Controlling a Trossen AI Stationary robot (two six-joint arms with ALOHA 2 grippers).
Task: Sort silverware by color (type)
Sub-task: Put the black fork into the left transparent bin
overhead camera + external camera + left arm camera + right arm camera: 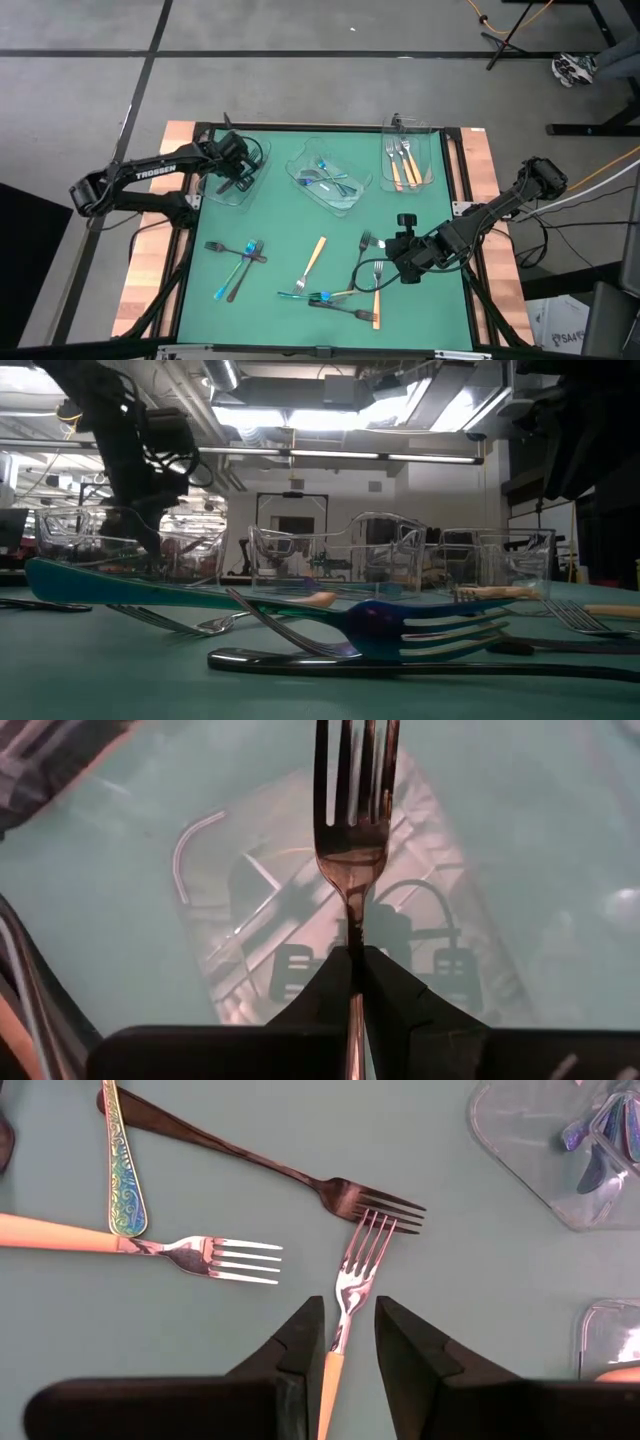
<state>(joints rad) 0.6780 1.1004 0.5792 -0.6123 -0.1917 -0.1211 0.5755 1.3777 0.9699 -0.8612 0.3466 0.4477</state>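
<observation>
Holding a dark fork (354,840) pinched between its closed fingers, the left gripper (236,172) hovers over the left clear tray (222,190), tines pointing away from the wrist. Well right of that tray, the right gripper (348,1342) hovers over an orange-handled fork (352,1285) on the green mat (270,230), fingers partly apart and not gripping it. Loose forks lie scattered across the mat below the trays; the middle tray (330,178) holds iridescent blue pieces, the right tray (408,160) orange-handled ones.
</observation>
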